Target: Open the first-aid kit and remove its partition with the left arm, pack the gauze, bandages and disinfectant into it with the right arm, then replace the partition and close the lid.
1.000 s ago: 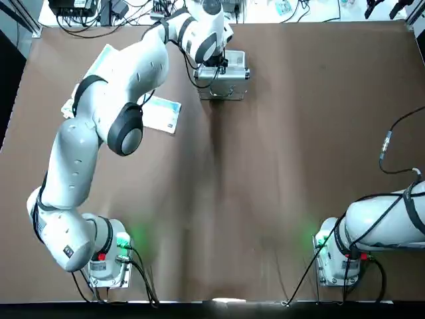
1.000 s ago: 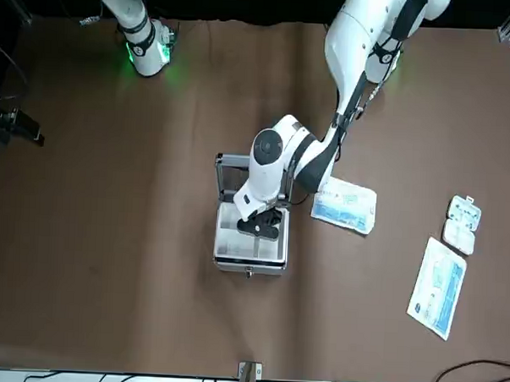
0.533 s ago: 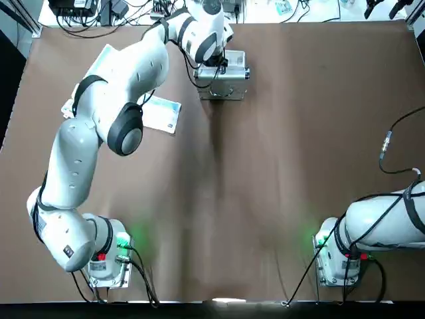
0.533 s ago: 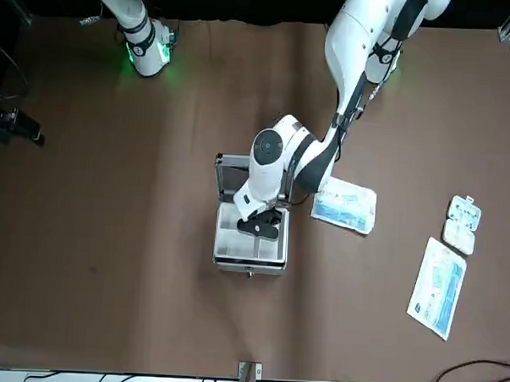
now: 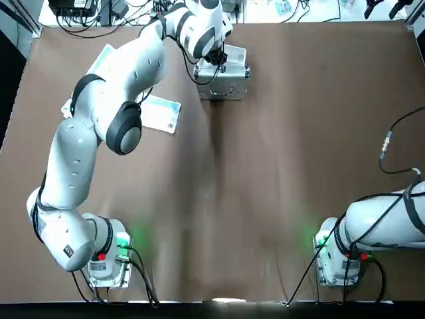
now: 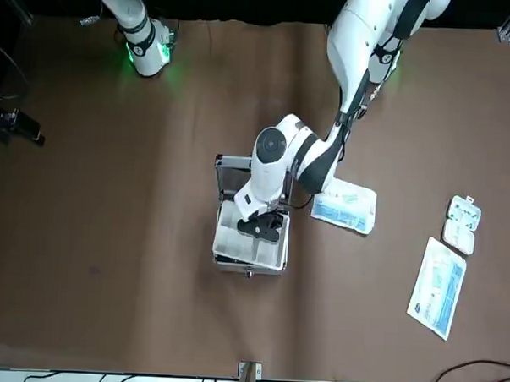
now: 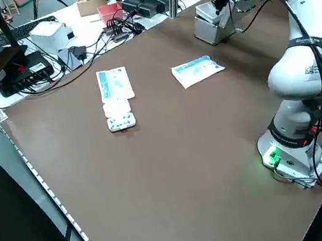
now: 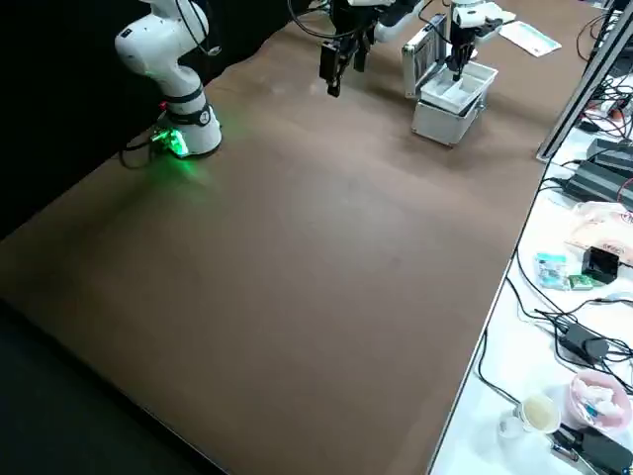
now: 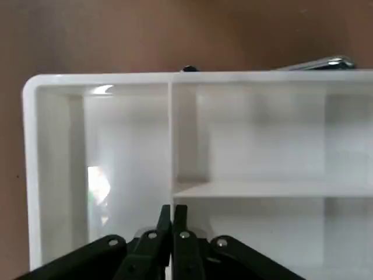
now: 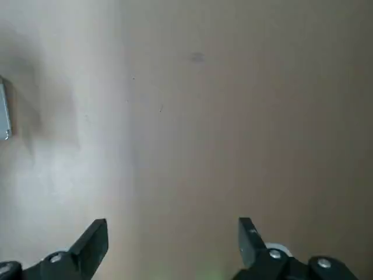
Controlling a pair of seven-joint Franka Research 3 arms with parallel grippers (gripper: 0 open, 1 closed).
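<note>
Brown counter (image 5: 279, 153), flat blue-white packet (image 5: 161, 114) left; left jaws (image 9: 172, 211) pinch glossy white partition (image 9: 125, 140) at far silver metal case (image 5: 222, 90); right jaws (image 10: 173, 233) apart, near right.

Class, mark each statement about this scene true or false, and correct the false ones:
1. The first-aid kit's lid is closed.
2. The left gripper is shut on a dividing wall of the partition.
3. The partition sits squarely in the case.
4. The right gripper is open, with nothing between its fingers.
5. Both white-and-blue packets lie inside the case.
1. False: the lid stands open.
2. True: the left gripper has its fingers closed on a divider of the partition.
3. False: it is skewed against the case.
4. True: the right gripper is above the table, fingers apart.
5. False: both packets lie on the table, outside it.
</note>
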